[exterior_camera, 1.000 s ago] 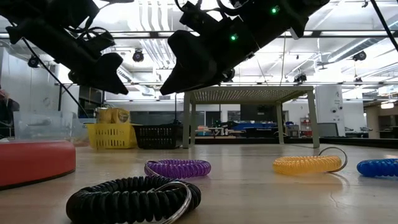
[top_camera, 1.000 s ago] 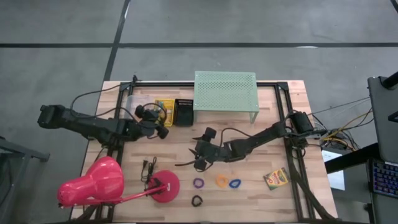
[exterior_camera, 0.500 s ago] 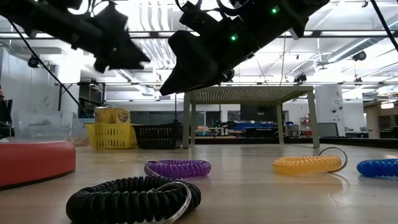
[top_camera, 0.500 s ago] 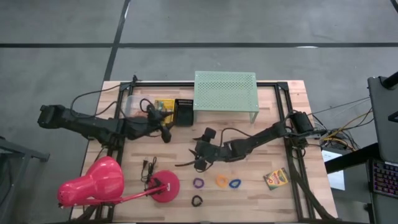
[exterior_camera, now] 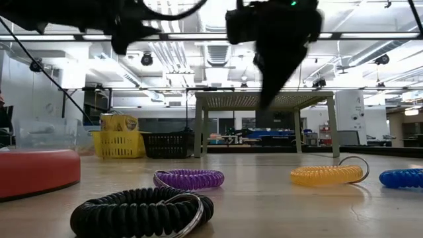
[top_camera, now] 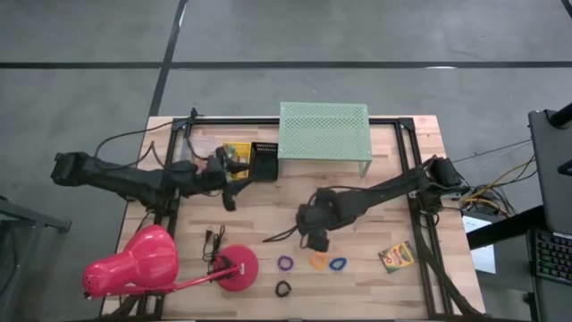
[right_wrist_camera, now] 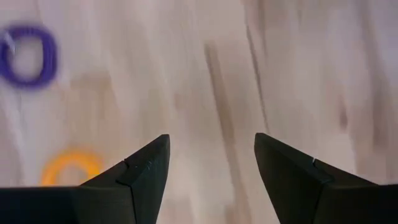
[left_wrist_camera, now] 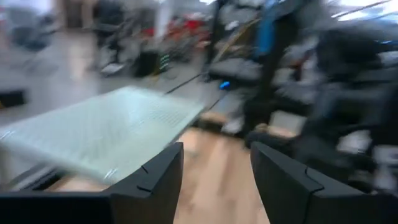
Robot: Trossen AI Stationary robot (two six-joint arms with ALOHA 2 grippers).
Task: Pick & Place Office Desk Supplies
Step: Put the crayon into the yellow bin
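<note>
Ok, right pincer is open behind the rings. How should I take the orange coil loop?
Come straight down and pinch one side of the orange coil loop, one finger inside the hole, one outside. It lies flat with the blue coil loop close on its right, and the right pincer hovers just behind.

The wooden table (top_camera: pixel 268 201) bears ring loops (top_camera: pixel 310 266), a crayon box (top_camera: pixel 397 257), pink lamp (top_camera: pixel 143 264) and green shelf (top_camera: pixel 324 131).

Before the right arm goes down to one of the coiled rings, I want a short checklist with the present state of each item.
1. Right gripper jaws open, nothing between them: ok.
2. Right gripper above the orange coiled ring: not yet, it is behind it.
3. Purple coiled ring lies apart from the orange one: ok.
4. Left gripper far from the rings, near the yellow basket: ok.
5. Jaws lined up across the orange ring: not yet.
</note>
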